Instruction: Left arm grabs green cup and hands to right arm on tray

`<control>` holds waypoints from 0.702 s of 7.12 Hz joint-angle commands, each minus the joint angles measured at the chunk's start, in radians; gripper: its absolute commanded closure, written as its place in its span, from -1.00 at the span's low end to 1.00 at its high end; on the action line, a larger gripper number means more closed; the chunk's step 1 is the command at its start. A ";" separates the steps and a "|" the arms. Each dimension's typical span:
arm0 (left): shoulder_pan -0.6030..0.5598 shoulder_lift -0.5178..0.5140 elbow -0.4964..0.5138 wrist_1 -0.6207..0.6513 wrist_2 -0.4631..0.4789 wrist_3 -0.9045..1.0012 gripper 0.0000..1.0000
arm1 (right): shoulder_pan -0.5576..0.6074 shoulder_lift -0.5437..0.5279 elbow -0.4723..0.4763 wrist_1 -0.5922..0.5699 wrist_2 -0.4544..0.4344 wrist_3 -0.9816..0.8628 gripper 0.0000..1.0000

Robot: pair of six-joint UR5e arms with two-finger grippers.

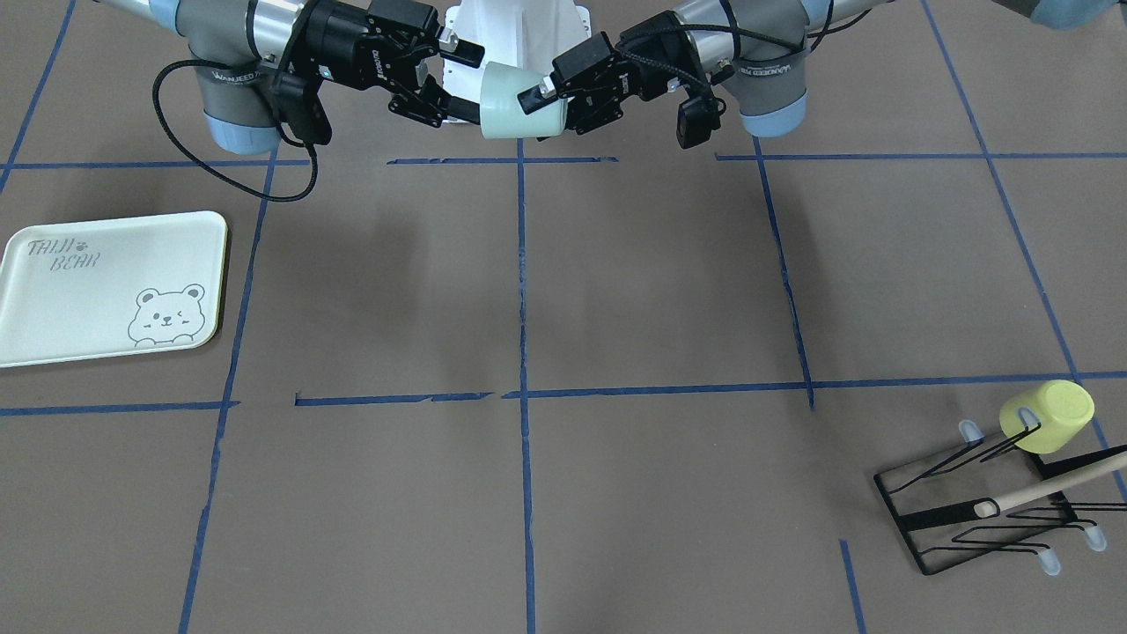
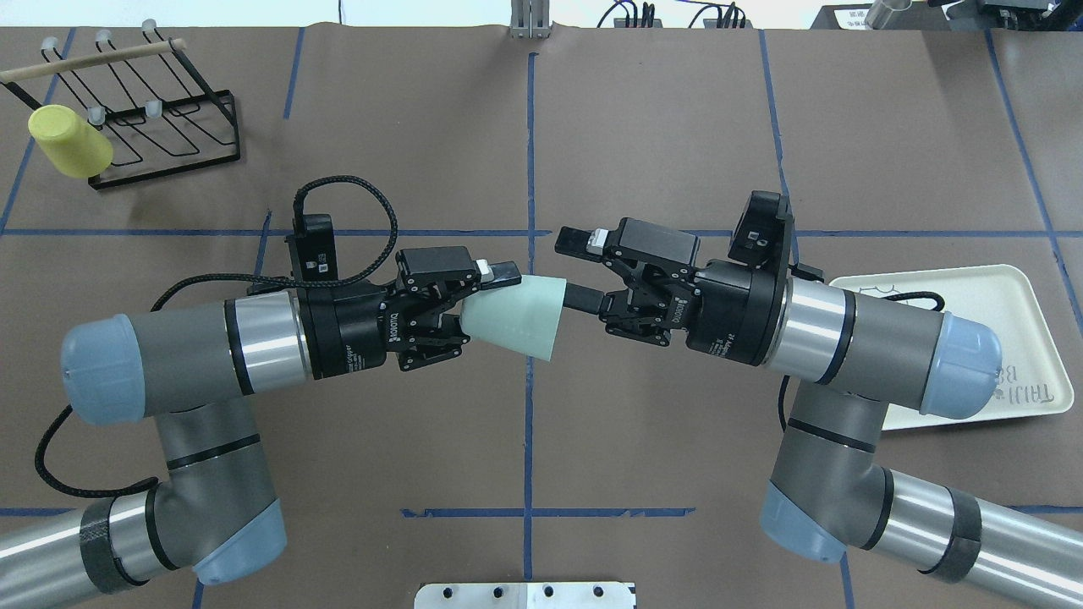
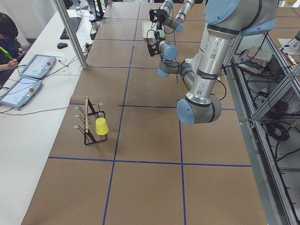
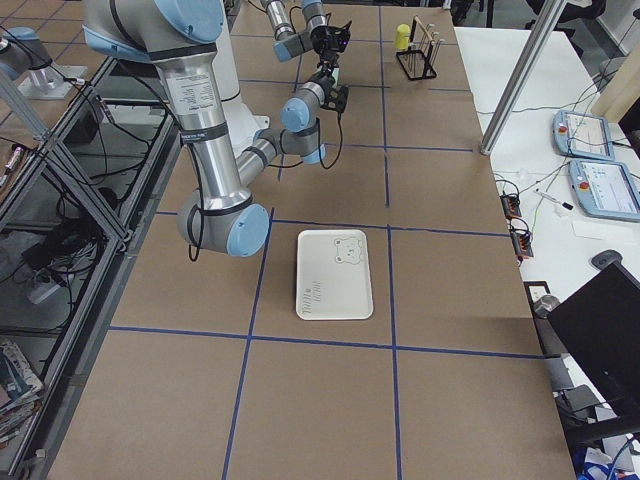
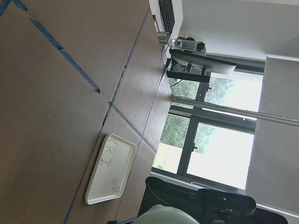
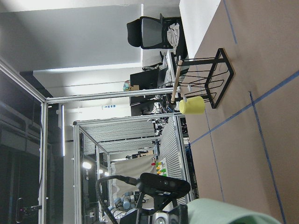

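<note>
The green cup (image 2: 518, 320) is in the air above the middle of the bench (image 2: 677, 127), lying on its side with its narrow base toward the left arm (image 2: 186, 347) and its wide mouth toward the right arm (image 2: 880, 338). The left fingers (image 2: 499, 273) are clamped on it near the base: one black finger lies along the cup's upper side in the overhead view, while the other is hidden by the cup. The right fingers (image 2: 572, 240) stand apart and hold nothing. One reaches out level with the cup's mouth on the far side, clear of the cup. The other (image 2: 584, 298) has its tip right at the rim, and it cannot be told whether it touches or goes just inside. In the front view one of the same pair (image 1: 462, 55) shows above the cup's wide end and the other points at its rim. The two arms meet almost nose to nose over the blue centre line. The tray (image 2: 1015, 321) lies flat on the bench on the robot's right, partly under the right arm's forearm in the overhead view and well apart from the green cup. At the far left corner of the bench a black wire rack (image 2: 169, 161) stands, with a yellow cup (image 2: 68, 144) hung on one prong at its outer end.
</note>
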 commanded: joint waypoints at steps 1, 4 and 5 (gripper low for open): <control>0.009 -0.006 0.000 0.000 0.000 0.001 -0.14 | -0.002 0.010 -0.004 0.000 -0.008 0.001 -0.87; 0.010 -0.008 -0.002 -0.001 0.000 0.000 -0.14 | -0.002 0.022 -0.006 -0.002 -0.008 0.002 -0.83; 0.010 -0.008 -0.003 0.000 0.000 0.000 -0.14 | -0.002 0.021 -0.006 0.000 -0.007 0.002 -0.83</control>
